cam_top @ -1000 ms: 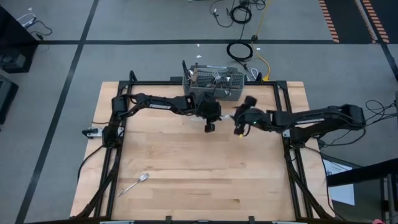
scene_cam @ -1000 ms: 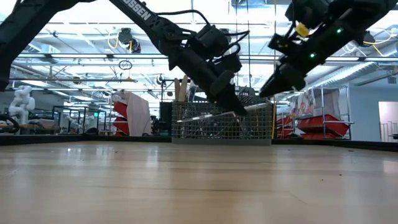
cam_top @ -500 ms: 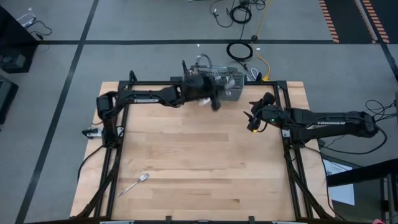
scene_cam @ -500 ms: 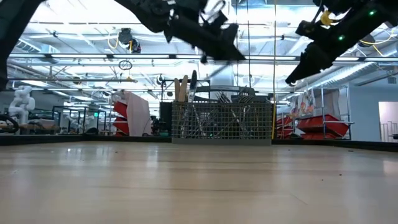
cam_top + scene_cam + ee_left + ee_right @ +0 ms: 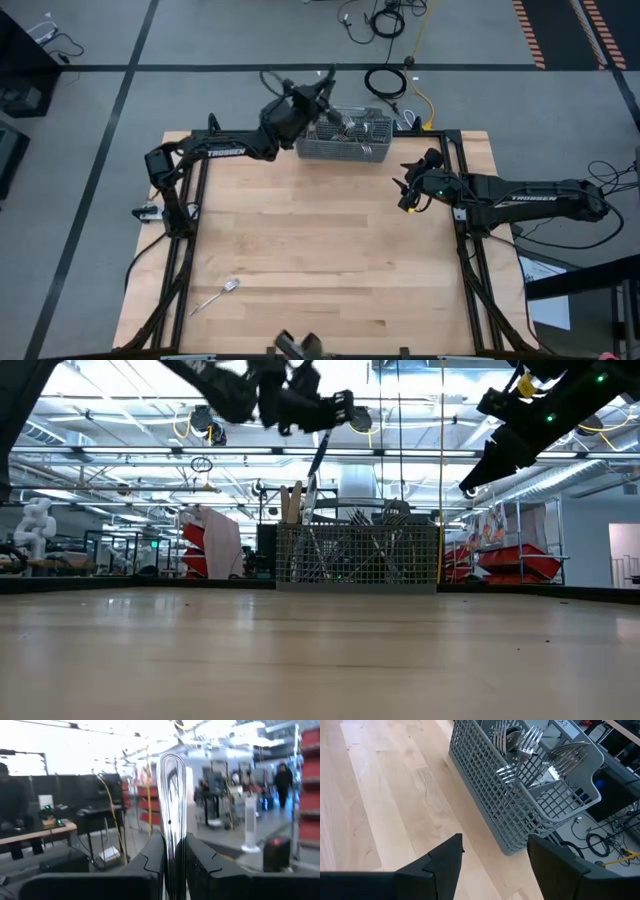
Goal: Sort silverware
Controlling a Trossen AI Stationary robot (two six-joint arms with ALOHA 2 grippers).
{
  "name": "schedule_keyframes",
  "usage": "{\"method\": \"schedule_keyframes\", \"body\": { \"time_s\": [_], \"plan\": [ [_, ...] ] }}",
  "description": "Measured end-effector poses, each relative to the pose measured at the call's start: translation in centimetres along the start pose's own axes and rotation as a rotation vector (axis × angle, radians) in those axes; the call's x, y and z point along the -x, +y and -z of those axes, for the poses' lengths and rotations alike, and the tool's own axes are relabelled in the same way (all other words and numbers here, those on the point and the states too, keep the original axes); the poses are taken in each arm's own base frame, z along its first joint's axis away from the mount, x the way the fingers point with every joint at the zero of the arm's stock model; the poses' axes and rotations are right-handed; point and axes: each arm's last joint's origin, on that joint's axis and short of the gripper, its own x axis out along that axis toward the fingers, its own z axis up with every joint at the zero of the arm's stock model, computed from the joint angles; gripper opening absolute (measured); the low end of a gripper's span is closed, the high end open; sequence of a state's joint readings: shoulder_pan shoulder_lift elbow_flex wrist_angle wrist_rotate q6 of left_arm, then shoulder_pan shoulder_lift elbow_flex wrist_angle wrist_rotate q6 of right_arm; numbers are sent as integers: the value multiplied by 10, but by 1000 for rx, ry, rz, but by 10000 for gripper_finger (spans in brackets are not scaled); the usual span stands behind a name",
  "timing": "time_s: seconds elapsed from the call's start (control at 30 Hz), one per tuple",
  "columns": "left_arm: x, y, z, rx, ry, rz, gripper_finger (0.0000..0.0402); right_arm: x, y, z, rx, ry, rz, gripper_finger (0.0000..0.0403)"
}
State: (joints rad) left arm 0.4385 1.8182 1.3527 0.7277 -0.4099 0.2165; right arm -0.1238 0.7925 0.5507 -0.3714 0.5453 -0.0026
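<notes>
High view: a wooden table [image 5: 320,270] carries a grey mesh basket [image 5: 345,140] at the middle of its far edge, with silverware [image 5: 352,126] standing in it. The left gripper [image 5: 318,98] is raised over the basket's left end, past the far edge; its arm reaches in from the table's left side. A slim knife [image 5: 327,80] juts from it. The right gripper [image 5: 405,190] hangs above the table near the right edge, well apart from the basket. A lone fork [image 5: 215,297] lies flat near the front left corner. A dark thing at the front edge is too unclear to name.

Low view: the left gripper [image 5: 345,410] is high above the basket [image 5: 357,558] and pinches the knife [image 5: 318,457], which slants down toward the basket's left part without reaching the pieces inside. Handles and tines [image 5: 355,517] stick up over the rim. The right gripper [image 5: 478,478] hangs high at the right, holding nothing.

Left wrist view: the two fingers [image 5: 150,862] are clamped on the knife [image 5: 172,820], whose rounded shiny end stands up between them; the room lies behind.

Right wrist view: the fingers [image 5: 445,857] stand spread apart with bare table [image 5: 385,810] between them. Beyond them sits the basket [image 5: 520,805], with forks [image 5: 527,750] bunched in its compartments.
</notes>
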Motion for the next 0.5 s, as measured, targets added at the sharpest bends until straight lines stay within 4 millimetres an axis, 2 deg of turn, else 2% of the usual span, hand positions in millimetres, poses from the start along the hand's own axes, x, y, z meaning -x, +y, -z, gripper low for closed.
{"method": "schedule_keyframes", "body": {
  "time_s": [0.23, 0.4, 0.5],
  "plan": [
    [31, 25, 41, 68, -163, -148, 49, 0, 0, 0, 20, 0, 4, 212],
    [47, 34, 62, 76, -145, -170, 49, 0, 0, 0, 19, 0, 5, 212],
    [51, 38, 73, 145, -127, -173, 49, 0, 0, -1, 15, -4, 5, 212]
  ]
}}
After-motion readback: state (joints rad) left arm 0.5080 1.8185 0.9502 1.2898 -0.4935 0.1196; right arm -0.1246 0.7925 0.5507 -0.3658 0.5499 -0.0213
